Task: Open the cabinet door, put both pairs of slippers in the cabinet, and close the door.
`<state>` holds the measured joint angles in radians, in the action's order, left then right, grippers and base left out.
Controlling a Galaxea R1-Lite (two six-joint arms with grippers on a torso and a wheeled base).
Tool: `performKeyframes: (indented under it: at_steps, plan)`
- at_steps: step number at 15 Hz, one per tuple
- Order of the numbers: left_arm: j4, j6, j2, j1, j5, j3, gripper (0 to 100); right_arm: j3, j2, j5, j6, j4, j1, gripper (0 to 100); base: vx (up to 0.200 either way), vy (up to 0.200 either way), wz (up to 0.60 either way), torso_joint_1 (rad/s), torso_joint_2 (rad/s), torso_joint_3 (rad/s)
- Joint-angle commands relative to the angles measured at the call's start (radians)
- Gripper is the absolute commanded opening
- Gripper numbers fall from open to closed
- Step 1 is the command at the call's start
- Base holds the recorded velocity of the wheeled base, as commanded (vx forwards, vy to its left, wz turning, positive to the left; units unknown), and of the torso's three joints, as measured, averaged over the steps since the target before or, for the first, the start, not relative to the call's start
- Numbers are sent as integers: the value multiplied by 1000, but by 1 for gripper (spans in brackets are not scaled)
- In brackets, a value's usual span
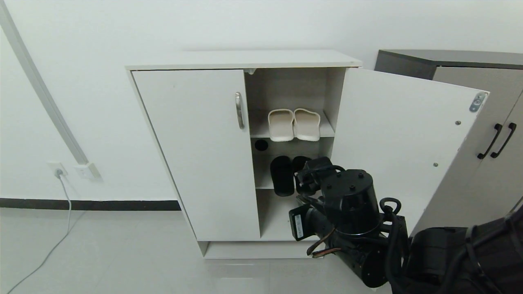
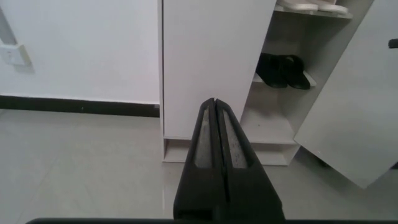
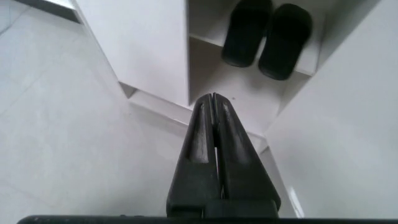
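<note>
The white cabinet point(image 1: 245, 59) has its left door point(image 1: 196, 151) closed and its right door point(image 1: 400, 139) swung wide open. A beige pair of slippers point(image 1: 293, 124) lies on the upper shelf, and a black pair point(image 1: 282, 175) on the shelf below. My right arm is low in front of the open compartment. Its gripper point(image 3: 213, 98) is shut on nothing, just outside and below the black slippers point(image 3: 267, 31). My left gripper point(image 2: 214, 102) is also shut and empty, held back over the floor facing the closed door point(image 2: 211, 56), with the black slippers point(image 2: 283, 70) farther off.
A grey cabinet point(image 1: 482, 106) with black handles point(image 1: 496, 141) stands right behind the open door. A wall socket point(image 1: 57, 169) with a cable trailing onto the floor is at the left. The tiled floor point(image 1: 122, 253) lies in front of the cabinet.
</note>
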<state>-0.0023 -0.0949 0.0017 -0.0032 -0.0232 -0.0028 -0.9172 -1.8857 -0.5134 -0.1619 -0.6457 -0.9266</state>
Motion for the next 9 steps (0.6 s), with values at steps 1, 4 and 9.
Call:
performKeyframes:
  at_steps: [1,4,9]
  plan:
    - [-1,0,1,0,0,0,0,3,-9,0,-1,-8,3,0,0,0,0,0,0,0]
    - [-1,-2,1,0,-1,0,0,32,-16,0,25,-55,11,0,0,0,0,0,0,0]
    - [-1,-3,1,0,-1,0,0,55,-21,1,32,-68,22,0,0,0,0,0,0,0]
